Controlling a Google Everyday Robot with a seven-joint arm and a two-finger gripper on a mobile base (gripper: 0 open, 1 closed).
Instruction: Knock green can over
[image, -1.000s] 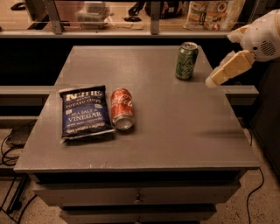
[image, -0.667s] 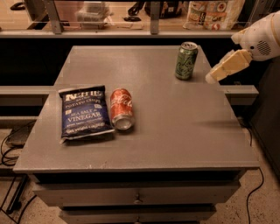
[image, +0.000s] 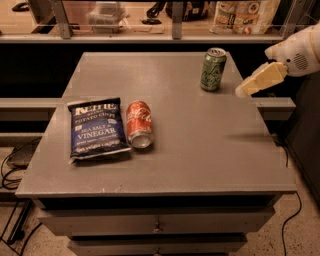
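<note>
Toward the near left of the grey tabletop, a blue Kettle sea salt and vinegar chip bag is lying flat. A red Coca-Cola can is lying on its side just beside the bag's right edge.

Farther back, the green can is standing upright near the far right corner, well apart from both. It is probably light, and being thin, smooth aluminium on a narrow base, it should be tipping easily. No hold seems needed: a sideways push high on its wall, near the silver rim, looks like the best contact. Once down it may be rolling, and the far edge is close.

The tan pincer is hanging above the right edge, near the can's right side but not touching it. Whether it is open or closed I cannot tell. The white arm is reaching in from the right, sloping down and leftward toward the can.
</note>
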